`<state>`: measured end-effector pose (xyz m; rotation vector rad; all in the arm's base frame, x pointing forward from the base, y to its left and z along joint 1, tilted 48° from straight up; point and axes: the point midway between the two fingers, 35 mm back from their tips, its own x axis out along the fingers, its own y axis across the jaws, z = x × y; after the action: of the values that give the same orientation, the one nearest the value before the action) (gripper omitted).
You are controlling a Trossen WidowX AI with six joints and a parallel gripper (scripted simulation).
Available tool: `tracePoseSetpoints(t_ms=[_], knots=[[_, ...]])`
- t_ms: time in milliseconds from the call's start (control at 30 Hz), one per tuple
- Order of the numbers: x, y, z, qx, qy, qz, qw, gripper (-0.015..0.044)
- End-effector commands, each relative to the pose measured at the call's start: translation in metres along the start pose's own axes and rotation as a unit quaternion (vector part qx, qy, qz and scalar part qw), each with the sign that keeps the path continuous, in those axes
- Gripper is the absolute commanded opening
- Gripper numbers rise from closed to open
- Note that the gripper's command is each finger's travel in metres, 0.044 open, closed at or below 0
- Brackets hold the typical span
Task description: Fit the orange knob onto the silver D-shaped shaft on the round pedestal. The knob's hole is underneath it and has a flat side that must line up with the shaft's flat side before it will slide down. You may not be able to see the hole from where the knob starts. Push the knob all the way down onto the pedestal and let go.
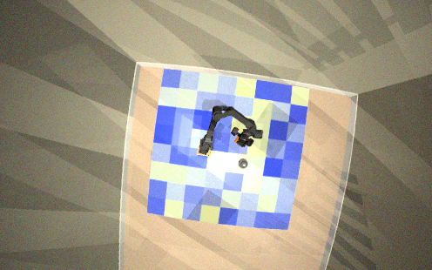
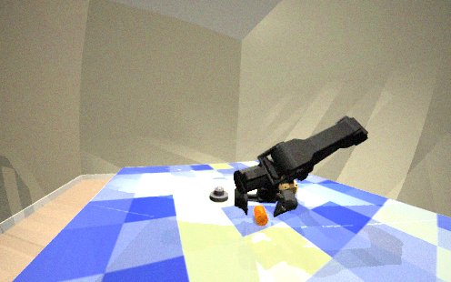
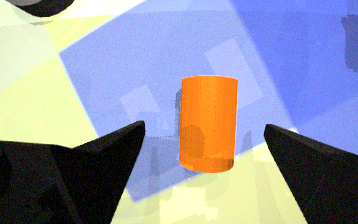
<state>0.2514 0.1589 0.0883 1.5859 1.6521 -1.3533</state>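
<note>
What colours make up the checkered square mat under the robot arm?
Blues, pale yellow and near-white, showing best in the top view.

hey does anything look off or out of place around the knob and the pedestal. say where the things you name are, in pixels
The orange knob [image 1: 236, 139] [image 2: 260, 216] [image 3: 208, 125] lies on its side, off the round pedestal [image 1: 243, 164] [image 2: 218, 196], though otherwise nothing looks spilled or damaged.
</note>
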Motion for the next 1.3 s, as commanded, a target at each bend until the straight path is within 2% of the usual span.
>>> tracePoseSetpoints(t_ms=[0, 67, 333, 567, 867, 967, 1267], knots=[[0.0085, -0.0018, -0.0019, 0.002, 0.000, -0.006, 1.000, 0.0440], [0.0095, -0.0019, -0.0022, 0.002, 0.000, -0.006, 1.000, 0.0440], [0.0095, -0.0019, -0.0022, 0.002, 0.000, -0.006, 1.000, 0.0240], [0.0095, -0.0019, -0.0022, 0.002, 0.000, -0.006, 1.000, 0.0240], [0.0095, -0.0019, -0.0022, 0.002, 0.000, -0.006, 1.000, 0.0180], [0.0093, -0.0018, -0.0020, 0.002, 0.001, -0.006, 1.000, 0.0180], [0.0055, -0.0010, 0.0077, 0.002, 0.073, -0.004, 0.997, 0.0180]])
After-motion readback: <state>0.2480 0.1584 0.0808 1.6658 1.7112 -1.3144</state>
